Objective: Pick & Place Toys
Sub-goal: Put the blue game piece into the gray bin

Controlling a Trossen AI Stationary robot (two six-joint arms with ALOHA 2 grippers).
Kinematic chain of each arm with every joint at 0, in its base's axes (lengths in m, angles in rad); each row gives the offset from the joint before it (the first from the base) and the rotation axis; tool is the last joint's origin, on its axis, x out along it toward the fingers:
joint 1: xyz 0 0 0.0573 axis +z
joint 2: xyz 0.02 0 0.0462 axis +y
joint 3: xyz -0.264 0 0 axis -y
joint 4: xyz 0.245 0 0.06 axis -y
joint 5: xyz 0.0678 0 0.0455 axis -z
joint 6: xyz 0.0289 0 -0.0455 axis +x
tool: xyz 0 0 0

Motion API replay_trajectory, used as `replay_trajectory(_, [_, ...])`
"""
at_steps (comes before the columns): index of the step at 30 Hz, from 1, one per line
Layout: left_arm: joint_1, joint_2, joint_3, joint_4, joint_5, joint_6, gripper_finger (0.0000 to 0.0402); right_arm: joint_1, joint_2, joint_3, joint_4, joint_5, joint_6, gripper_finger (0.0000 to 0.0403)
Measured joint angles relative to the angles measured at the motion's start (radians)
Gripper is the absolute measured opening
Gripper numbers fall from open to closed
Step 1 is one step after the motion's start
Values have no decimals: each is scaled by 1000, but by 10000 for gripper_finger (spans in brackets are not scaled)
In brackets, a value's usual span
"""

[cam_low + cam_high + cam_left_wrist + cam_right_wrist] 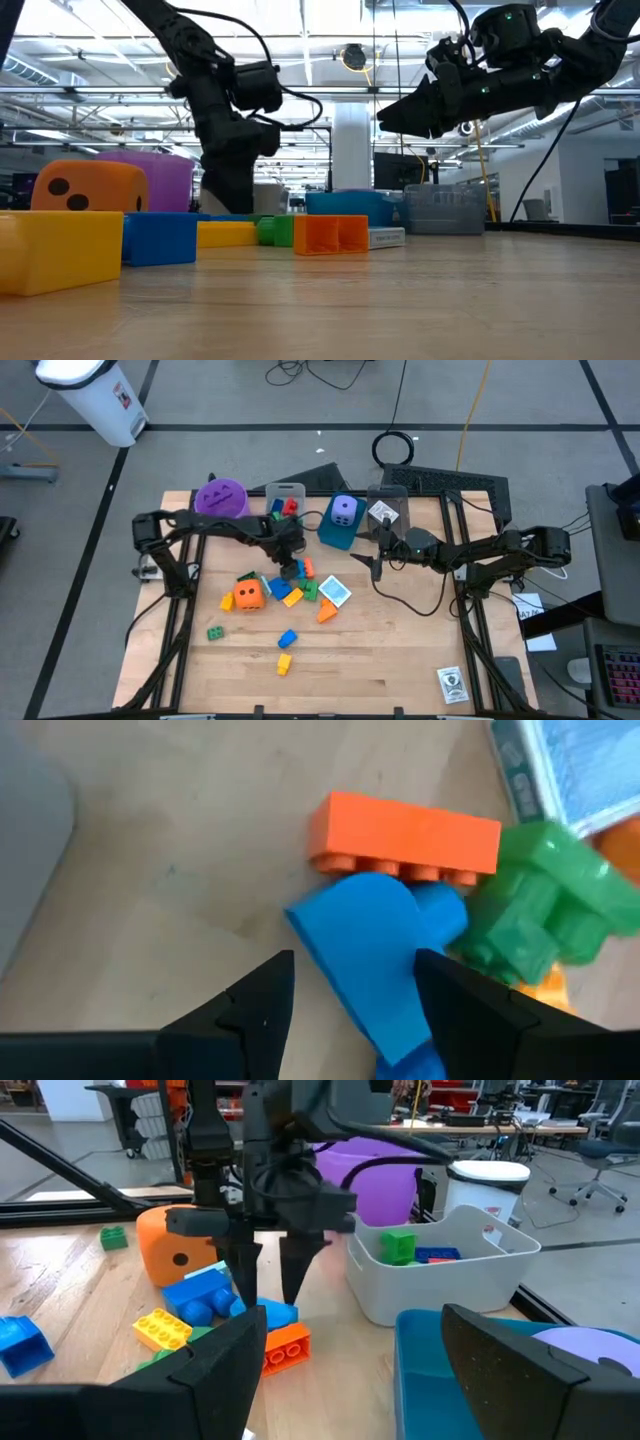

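Toys lie clustered mid-table. My left gripper (350, 1010) straddles a blue brick (375, 955), fingers apart. An orange brick (405, 835) touches it, a green brick (535, 895) just beside. The orange dotted die (249, 594) sits near; a yellow brick (284, 664) lies apart.

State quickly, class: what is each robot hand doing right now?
Left hand: fingers either side of the blue brick in the pile, not visibly clamped.
Right hand: open, empty, raised above the table.
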Motion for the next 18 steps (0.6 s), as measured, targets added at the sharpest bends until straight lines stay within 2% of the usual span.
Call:
replay_trajectory(2, [0, 11, 2, 18, 28, -10, 214, 0, 0, -1, -1, 0, 0, 288])
replay_trajectory(11, [-12, 9, 0, 17, 31, -15, 207, 0, 0, -1, -5, 0, 0, 288])
replay_trajectory(18, [-34, 13, 1, 3, 40, -18, 127, 0, 0, 0, 1, 0, 0, 288])
